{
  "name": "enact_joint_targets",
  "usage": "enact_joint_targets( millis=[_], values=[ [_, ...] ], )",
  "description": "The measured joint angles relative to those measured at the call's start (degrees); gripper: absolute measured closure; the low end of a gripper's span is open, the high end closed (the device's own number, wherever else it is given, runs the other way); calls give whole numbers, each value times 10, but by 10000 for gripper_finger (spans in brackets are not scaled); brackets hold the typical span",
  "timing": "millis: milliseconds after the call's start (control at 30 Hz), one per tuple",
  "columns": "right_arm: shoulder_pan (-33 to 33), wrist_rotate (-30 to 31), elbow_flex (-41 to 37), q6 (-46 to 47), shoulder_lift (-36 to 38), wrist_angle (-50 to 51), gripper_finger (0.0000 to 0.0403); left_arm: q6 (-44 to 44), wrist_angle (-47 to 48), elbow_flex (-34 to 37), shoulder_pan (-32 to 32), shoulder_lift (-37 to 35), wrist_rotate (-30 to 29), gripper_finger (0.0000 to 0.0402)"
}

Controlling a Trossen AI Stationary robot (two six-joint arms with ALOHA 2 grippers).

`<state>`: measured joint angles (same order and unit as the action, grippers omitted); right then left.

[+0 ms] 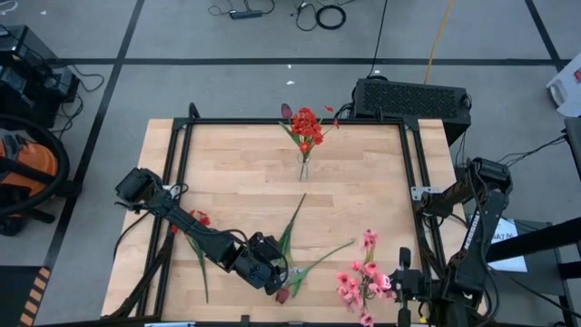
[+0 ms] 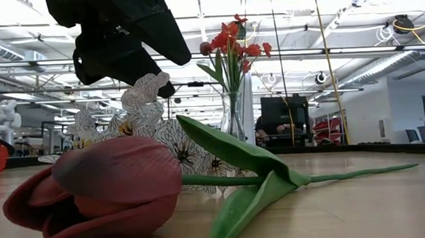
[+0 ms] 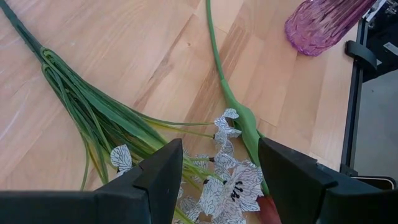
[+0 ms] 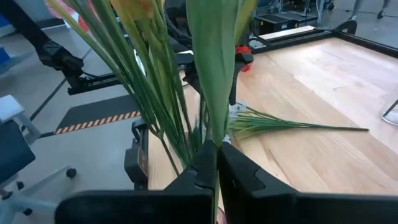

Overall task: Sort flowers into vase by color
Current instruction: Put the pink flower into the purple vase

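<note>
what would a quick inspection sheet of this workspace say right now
surface: wooden table inside a black frame
job's things: red flowers upright in a clear vase; maroon tulip and white sprig lying on the table; red flower under the left arm; pink flowers near the right gripper
also: purple flower seen from the left wrist
grippers: left gripper open over the white sprig; right gripper shut on green stems
cables: cables on the floor
surroundings: black box behind the table, orange vacuum

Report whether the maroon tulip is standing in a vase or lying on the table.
Lying on the table. In the low view the tulip rests on its side on the wood, its stem running flat, beside the white spray; the vase stands far behind.
</note>
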<state>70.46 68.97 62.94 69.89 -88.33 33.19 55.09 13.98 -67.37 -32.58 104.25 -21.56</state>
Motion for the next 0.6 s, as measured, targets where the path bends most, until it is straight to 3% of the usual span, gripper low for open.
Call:
enact_joint_targets(
  millis=[267, 600],
  values=[
    [0, -5, 0, -26, 0, 1, 385, 0, 0, 0, 0, 0, 0, 185],
    [0, -78, 0, -19, 5, 12, 320, 0, 0, 0, 0, 0, 0, 185]
  ],
)
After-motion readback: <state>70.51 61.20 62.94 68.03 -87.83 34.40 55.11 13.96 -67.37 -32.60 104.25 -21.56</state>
